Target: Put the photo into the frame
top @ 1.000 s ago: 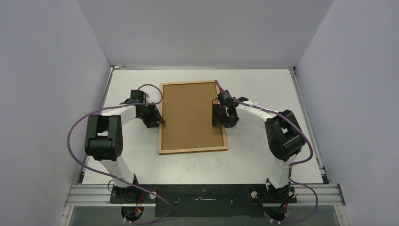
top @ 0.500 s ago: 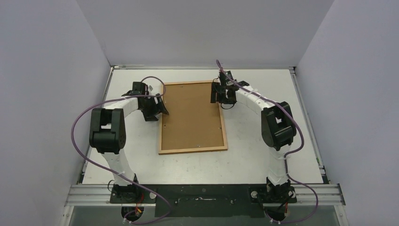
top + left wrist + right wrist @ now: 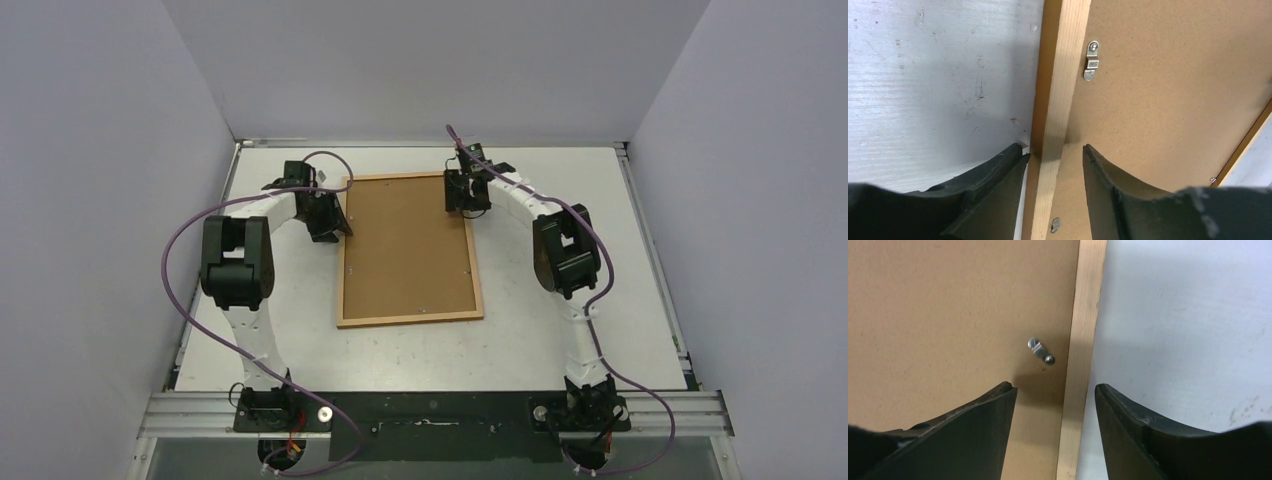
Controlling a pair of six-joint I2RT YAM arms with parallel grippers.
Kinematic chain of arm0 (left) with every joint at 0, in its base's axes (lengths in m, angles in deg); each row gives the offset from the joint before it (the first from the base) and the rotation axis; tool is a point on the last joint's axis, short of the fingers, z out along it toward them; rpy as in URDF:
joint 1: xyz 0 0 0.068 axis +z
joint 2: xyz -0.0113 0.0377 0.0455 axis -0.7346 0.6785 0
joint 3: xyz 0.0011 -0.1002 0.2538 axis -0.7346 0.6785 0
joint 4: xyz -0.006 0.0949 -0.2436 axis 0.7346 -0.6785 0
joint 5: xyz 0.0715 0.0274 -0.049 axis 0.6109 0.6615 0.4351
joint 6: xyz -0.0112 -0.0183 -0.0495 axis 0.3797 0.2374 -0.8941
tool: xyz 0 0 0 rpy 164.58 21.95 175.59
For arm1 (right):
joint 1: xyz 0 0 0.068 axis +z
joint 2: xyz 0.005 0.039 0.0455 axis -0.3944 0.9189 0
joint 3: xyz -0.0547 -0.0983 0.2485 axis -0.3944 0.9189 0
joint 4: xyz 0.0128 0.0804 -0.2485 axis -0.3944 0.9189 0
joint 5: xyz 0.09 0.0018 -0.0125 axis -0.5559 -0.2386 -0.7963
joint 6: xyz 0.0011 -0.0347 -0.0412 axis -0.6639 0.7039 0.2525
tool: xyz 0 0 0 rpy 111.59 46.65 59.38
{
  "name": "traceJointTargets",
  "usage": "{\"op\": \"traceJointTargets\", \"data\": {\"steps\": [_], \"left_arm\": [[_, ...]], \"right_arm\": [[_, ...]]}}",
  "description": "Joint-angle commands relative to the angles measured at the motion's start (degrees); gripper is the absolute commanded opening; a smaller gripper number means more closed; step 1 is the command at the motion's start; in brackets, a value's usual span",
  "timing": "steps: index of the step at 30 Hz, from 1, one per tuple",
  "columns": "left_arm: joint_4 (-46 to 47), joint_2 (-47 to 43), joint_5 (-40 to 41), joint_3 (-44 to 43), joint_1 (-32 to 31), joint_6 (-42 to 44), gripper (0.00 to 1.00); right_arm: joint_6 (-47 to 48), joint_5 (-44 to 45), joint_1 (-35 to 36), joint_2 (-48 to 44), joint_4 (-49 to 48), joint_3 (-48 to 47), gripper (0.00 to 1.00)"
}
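Now both grippers are found nearer the far end of the frame (image 3: 409,319) than a second ago: the left gripper (image 3: 1055,150) is held part-open astride the frame's left rail, the right gripper (image 3: 1054,387) open astride its right rail by a turn clip (image 3: 1040,351), nothing gripped. The frame is filled by the fibreboard backing panel (image 3: 405,250); the photo is not seen, presumably beneath it, so clip-fastening is judged the step in hand.

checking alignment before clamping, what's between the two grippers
The far part of the frame and its brown backing panel lie between left gripper and right gripper, seen in the top view.
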Motion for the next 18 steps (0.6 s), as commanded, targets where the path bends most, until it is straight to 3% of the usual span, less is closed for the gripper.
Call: {"op": "traceJointTargets", "data": {"steps": [1,9,18], "left_arm": [[-2.2,2.9,3.1,0.1,0.3,1.5,0.42],[-2.4,3.1,4.8,1.0,-0.1,2.5,0.29],[-3.1,3.1,6.6,1.1,-1.1,4.0,0.26]], "right_arm": [[2.2,0.9,-0.7,2.5,0.2,-5.6,0.57],[4.0,2.5,-0.9,4.4,-1.0,-6.5,0.51],[4.0,3.1,-1.1,6.2,-0.5,-7.5,0.45]]}}
